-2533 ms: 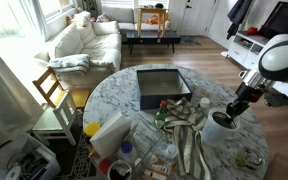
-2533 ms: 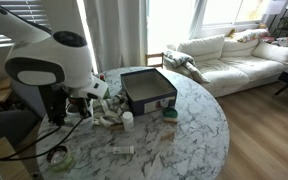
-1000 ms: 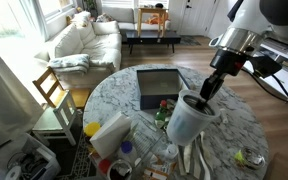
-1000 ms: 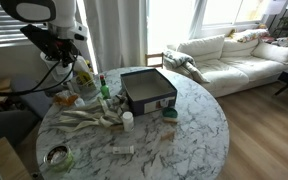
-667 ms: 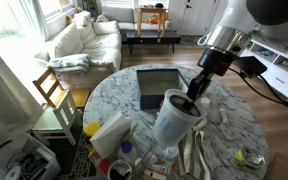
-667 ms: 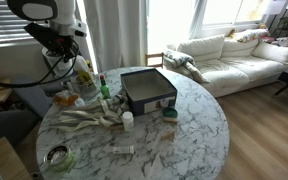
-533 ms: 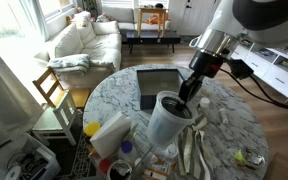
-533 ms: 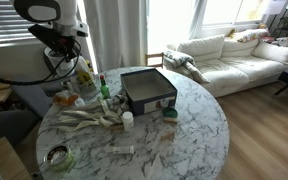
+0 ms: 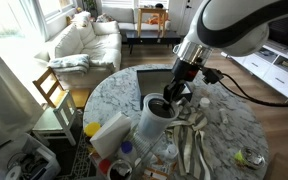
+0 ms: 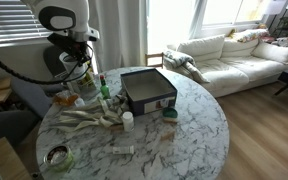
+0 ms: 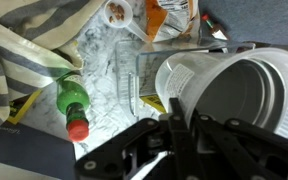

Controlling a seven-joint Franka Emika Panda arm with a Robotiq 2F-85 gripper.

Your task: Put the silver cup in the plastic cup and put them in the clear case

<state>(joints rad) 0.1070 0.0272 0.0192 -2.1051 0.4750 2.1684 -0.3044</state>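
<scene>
Leftmost in an exterior view is a white carton (image 9: pixel 106 133) lying on the table (image 9: pixel 232 108). It's just clutter and nothing to do with the job. Next over, the plastic cup (image 9: pixel 151 120) hangs tipped in mid-air because the gripper (image 9: pixel 168 101) has it pinched by the rim. In the wrist view the cup (image 11: pixel 234 95) fills the right half of the frame, and the fingers look clamped on its wall. That makes sense to me, since a cup that wide is easier to grab by the edge than around the body. I can't make out the silver cup anywhere; if it's nested inside, the cup wall hides it. A bit further right, just behind the cup, sits the dark case (image 9: pixel 152 80) with nothing in it. Compared with half a second ago, the cup has drifted left and a touch lower. A couple of seconds back it was down at the table's right side, so it has been lifted and carried across to above the clear case.
</scene>
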